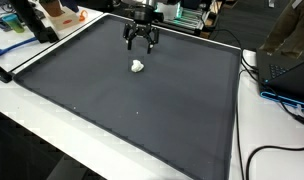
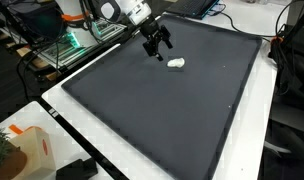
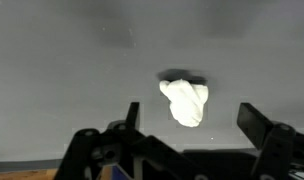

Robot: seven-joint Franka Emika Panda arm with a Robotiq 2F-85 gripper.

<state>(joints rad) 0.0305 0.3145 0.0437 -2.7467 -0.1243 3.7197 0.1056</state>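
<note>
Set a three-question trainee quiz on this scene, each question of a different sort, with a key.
1. True or false: the gripper touches the white wad.
2. Multiple choice: the white wad lies on A) a plate, B) the dark mat, C) a shelf.
3. Fill in: the gripper's jaws stand ____.
Key: 1 false, they are apart; 2 B; 3 open.

wad (image 1: 138, 66) on mat (image 1: 112, 110), near pincer (image 1: 141, 42)
</note>
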